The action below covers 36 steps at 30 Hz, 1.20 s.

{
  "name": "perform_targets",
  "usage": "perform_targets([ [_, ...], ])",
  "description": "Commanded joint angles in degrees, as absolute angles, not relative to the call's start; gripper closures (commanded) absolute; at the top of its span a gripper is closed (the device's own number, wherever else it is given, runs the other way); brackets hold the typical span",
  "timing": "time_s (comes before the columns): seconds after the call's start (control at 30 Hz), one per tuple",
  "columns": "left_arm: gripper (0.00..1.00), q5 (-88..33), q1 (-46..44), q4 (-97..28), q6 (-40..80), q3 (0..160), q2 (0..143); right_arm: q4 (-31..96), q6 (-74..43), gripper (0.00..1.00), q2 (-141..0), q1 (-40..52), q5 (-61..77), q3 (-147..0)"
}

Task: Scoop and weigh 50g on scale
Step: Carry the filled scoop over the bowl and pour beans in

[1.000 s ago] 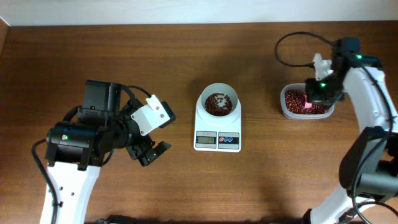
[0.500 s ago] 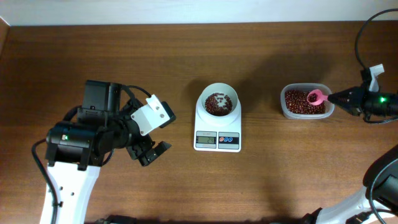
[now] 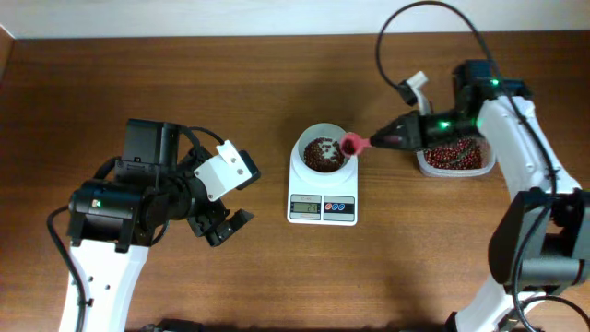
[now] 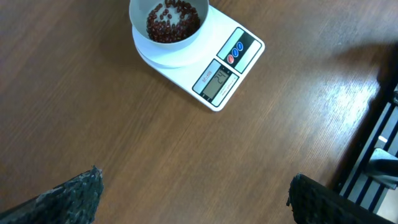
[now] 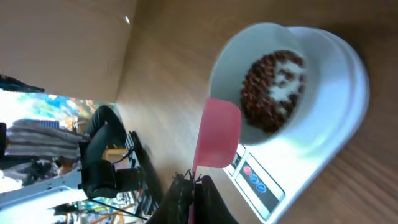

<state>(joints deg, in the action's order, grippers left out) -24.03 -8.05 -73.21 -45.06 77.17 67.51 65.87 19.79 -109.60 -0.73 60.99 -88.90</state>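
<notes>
At the rim of the scale [image 3: 322, 189], the right end effector [image 3: 376, 141] pinches a pink spoon [image 3: 351, 144].

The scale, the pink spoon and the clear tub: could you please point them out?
scale [image 3: 323, 185], overhead view, white body below the bowl
pink spoon [image 3: 351, 143], overhead view, its scoop end
clear tub [image 3: 452, 171], overhead view, its near rim
</notes>
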Motion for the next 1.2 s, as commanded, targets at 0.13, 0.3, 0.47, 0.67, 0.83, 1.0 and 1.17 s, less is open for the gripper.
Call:
perform_targets([
  [0.13, 0.01, -25.06, -7.7, -73.14, -45.95, 78.04, 67.55, 60.6, 19.05, 0.96, -109.97, 10.61, 44.62, -89.71],
  [0.3, 0.01, -25.08, -7.7, -73.14, -45.95, 78.04, 67.55, 60.6, 19.0, 0.96, -109.97, 15.55, 29.45, -93.86],
  [0.47, 0.01, -25.06, -7.7, -73.14, -45.95, 78.04, 67.55, 60.64, 19.0, 0.96, -109.97, 22.09, 17.85, -97.38],
  [0.67, 0.01, -25.06, -7.7, -73.14, -45.95, 78.04, 67.55, 60.75, 17.5, 0.96, -109.97, 24.4, 9.78, -100.62],
  [0.83, 0.01, -25.08, -7.7, -73.14, -45.95, 78.04, 67.55, 60.8, 17.54, 0.96, -109.95, 24.6, 8.34, -100.95],
  [1.0, 0.01, -25.06, -7.7, -73.14, -45.95, 78.04, 67.55, 60.97, 16.62, 0.96, -109.86, 25.98, 5.48, -100.95],
  [1.17, 0.01, -25.06, -7.7, -73.14, -45.95, 78.04, 67.55, 62.98, 15.57, 0.96, -106.65, 26.17, 5.48, -104.27],
])
